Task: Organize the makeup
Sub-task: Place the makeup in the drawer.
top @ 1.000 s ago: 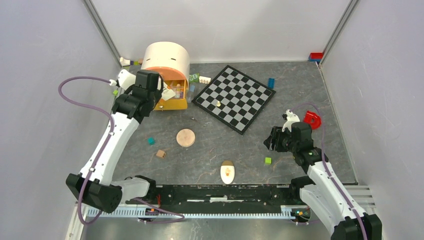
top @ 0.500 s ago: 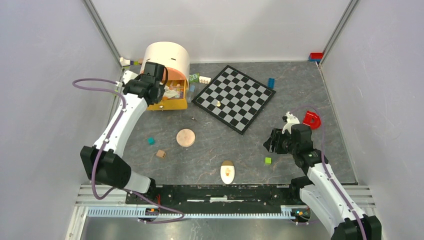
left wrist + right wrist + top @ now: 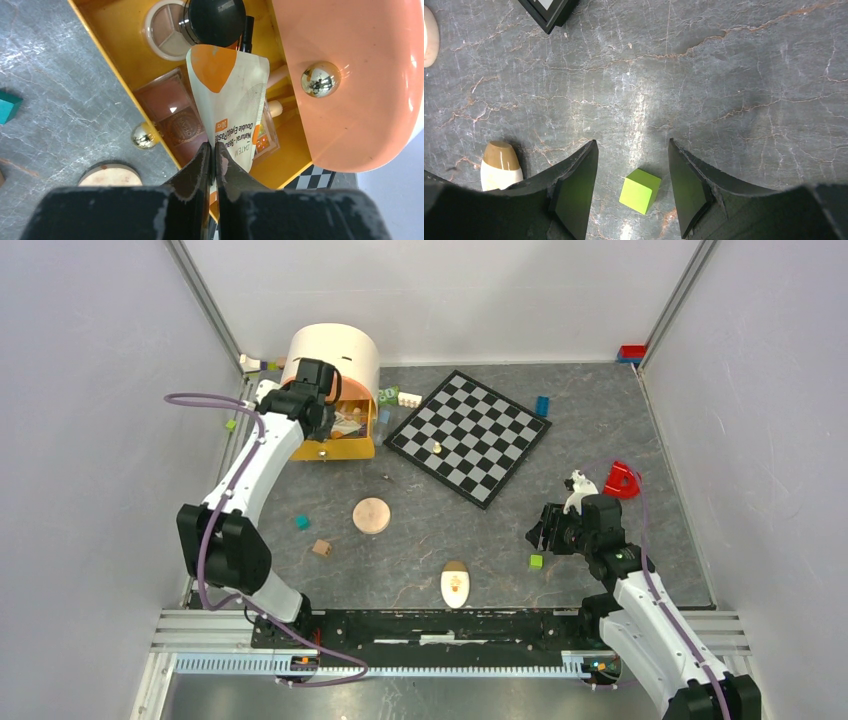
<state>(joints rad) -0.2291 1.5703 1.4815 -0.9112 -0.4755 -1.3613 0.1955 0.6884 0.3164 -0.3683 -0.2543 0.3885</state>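
Observation:
My left gripper (image 3: pixel 212 150) is shut on the bottom edge of the white-orange sachet (image 3: pixel 230 100) and holds it over the open yellow drawer (image 3: pixel 117 30) of the peach organizer (image 3: pixel 335 355). In the drawer lie a pink-brown blush palette (image 3: pixel 172 115), a round three-shade compact (image 3: pixel 165 30), a black round lid (image 3: pixel 215 17), a black pencil (image 3: pixel 248 32) and a partly hidden multicolour eyeshadow palette (image 3: pixel 263 142). The round wooden disc (image 3: pixel 371 515) and the cream oval (image 3: pixel 455 585) lie on the table. My right gripper (image 3: pixel 632 150) is open, low over a green cube (image 3: pixel 640 191).
The chessboard (image 3: pixel 470 435) lies right of the organizer. Small toy bricks are scattered about: a teal cube (image 3: pixel 301 522), a brown cube (image 3: pixel 321 548), a blue brick (image 3: pixel 541 405) and a red piece (image 3: pixel 623 480). The cream oval also shows in the right wrist view (image 3: pixel 499 167).
My left arm has turned a little and lowered the sachet over the drawer. My right gripper has shifted a little nearer, over the green cube.

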